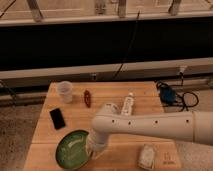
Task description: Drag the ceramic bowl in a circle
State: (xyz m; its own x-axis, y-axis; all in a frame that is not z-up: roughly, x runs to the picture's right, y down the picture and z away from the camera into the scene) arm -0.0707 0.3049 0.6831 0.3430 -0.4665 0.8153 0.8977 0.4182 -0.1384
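The ceramic bowl point(73, 149) is wide, shallow and glossy green with a darker rim. It sits on the wooden table point(150, 107) near the front left edge. My gripper point(93, 149) is at the end of the white arm point(150, 126) that reaches in from the right, and it sits at the bowl's right rim. The arm's wrist hides where the gripper meets the rim.
A translucent plastic cup point(65, 91) stands at the back left. A black phone point(57, 118) lies left of centre. A small red-brown item point(87, 97) and a white bottle point(128, 104) lie mid-table. A pale packet point(147, 156) lies at the front right. Black cables point(175, 97) lie on the right.
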